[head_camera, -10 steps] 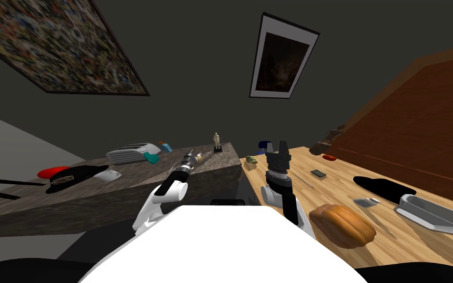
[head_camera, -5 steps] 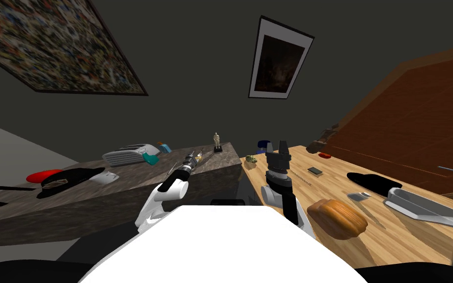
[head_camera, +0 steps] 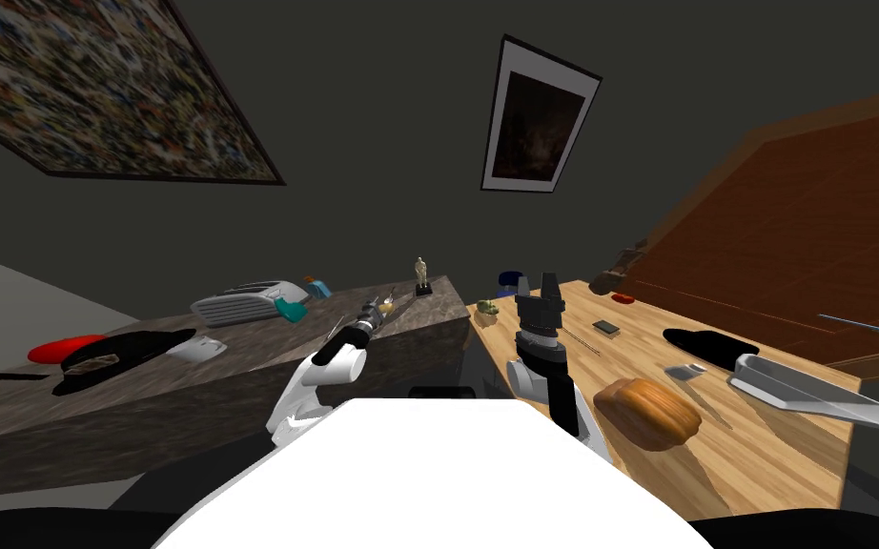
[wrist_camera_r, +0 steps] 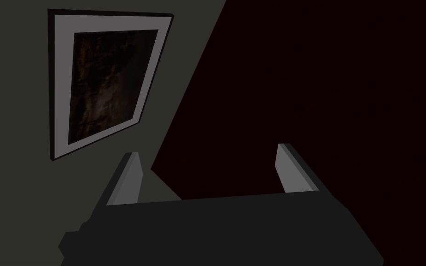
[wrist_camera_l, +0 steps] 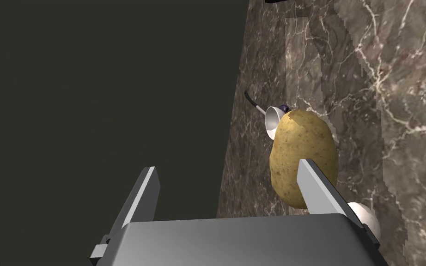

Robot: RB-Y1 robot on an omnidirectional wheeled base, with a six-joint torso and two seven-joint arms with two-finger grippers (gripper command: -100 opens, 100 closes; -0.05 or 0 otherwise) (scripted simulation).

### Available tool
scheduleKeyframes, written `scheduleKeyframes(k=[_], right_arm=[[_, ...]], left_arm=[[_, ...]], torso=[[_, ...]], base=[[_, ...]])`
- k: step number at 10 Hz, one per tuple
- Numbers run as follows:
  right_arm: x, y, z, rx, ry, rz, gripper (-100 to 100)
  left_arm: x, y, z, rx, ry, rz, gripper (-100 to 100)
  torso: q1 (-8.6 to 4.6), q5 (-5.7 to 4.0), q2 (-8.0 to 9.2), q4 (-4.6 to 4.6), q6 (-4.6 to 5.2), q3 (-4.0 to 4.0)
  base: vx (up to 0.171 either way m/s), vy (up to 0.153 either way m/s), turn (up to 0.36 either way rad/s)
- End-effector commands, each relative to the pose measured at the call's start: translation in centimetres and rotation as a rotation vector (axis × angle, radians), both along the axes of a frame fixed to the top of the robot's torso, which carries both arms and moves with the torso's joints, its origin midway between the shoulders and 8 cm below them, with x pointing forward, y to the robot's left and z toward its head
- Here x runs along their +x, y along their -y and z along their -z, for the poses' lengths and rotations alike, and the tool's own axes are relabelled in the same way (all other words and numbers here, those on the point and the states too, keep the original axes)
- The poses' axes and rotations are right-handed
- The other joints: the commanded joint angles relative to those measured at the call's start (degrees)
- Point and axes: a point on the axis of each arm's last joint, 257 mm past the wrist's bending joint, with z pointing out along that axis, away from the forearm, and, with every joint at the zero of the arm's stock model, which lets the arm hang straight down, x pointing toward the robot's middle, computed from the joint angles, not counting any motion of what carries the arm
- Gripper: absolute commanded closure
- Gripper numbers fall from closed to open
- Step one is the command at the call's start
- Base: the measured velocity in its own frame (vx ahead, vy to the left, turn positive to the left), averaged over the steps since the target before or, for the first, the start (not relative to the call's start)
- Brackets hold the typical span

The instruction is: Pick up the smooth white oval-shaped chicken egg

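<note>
Light grey and blade-like, the two fingers of the left tool are standing spread apart and gripping nothing. The tool is hanging over the edge of a brown-grey veined marble bench. The smooth white oval egg is lying on that marble just outside the gap between the fingers. It is peeking out from behind one finger and the tool's grey body, and whether that finger is touching it cannot be told. A lumpy tan potato is resting just beside the egg, farther out from the tool, and the same finger is overlapping its near end. Beyond the potato a small white scoop with a thin dark handle is lying close against it.

In the head view the left arm is reaching over the near end of the marble bench. The right tool is pointing upward by the close end of a light wooden bench; its fingers are parted and holding nothing. On the wooden bench a rounded brown loaf-like lump is sitting nearest, with a long grey tray and a flat black shape past it. Farther along the marble bench a ribbed grey toaster-like appliance is sitting, and a small pale statuette on a dark base is standing at the far corner.
</note>
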Motion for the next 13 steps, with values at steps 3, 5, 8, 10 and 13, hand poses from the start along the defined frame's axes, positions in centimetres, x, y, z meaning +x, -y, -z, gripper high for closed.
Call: scheduleKeyframes(k=[3,5,8,10,13], right_arm=[[0.0,0.0,0.0,0.0,0.0,0.0,0],[0.0,0.0,0.0,0.0,0.0,0.0,0],[0.0,0.0,0.0,0.0,0.0,0.0,0],[0.0,0.0,0.0,0.0,0.0,0.0,0],[0.0,0.0,0.0,0.0,0.0,0.0,0]], left_arm=[[-0.3,-0.2,2.2,-0.021,-0.089,-0.016,-100],[-0.5,-0.3,3.4,-0.032,-0.138,-0.027,-100],[-1.2,-0.5,5.5,-0.046,-0.225,-0.045,-100],[-1.6,-0.7,6.7,-0.056,-0.278,-0.057,-100],[-2.3,-0.9,8.6,-0.071,-0.36,-0.079,-100]], torso=[[-0.1,-0.02,-0.03,0.0,-0.01,-0.01],[-0.03,0.0,-0.02,0.0,-0.02,-0.01],[0.05,0.01,0.0,0.0,-0.01,0.0],[0.05,0.01,-0.05,-0.01,-0.01,-0.03],[0.0,0.01,-0.05,-0.01,-0.02,-0.02]], base=[[-0.008,0.04,-0.029],[-0.008,0.057,-0.055],[-0.013,0.064,-0.039],[-0.003,0.06,-0.045],[-0.004,0.056,-0.045]])
